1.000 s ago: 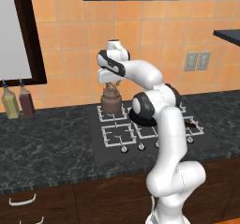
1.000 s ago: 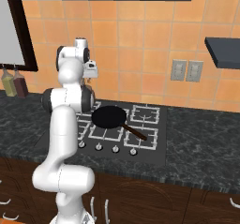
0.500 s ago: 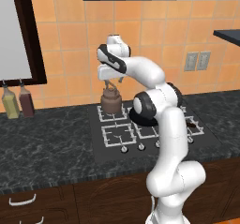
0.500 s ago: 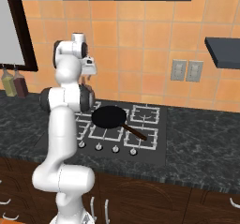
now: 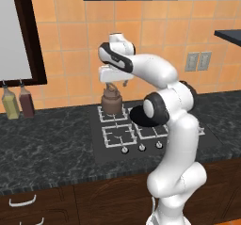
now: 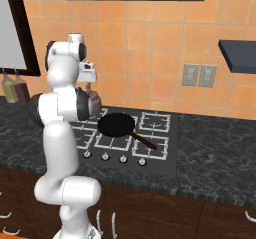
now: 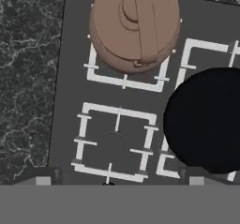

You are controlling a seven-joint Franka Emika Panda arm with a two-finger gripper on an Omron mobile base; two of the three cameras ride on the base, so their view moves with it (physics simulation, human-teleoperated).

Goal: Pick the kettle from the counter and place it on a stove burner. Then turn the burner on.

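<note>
Brown kettle (image 5: 112, 103) on back-left stove burner (image 7: 96, 72), open gripper (image 5: 113, 81) just above, apart.

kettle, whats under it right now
The kettle sits on the back-left stove burner; the light-grey grate's corners and front edge stick out around its base. The burner's round centre is covered by the kettle, so it cannot be seen.

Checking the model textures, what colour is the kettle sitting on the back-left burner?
The kettle is plain brown all over; the hand view shows it best.
</note>
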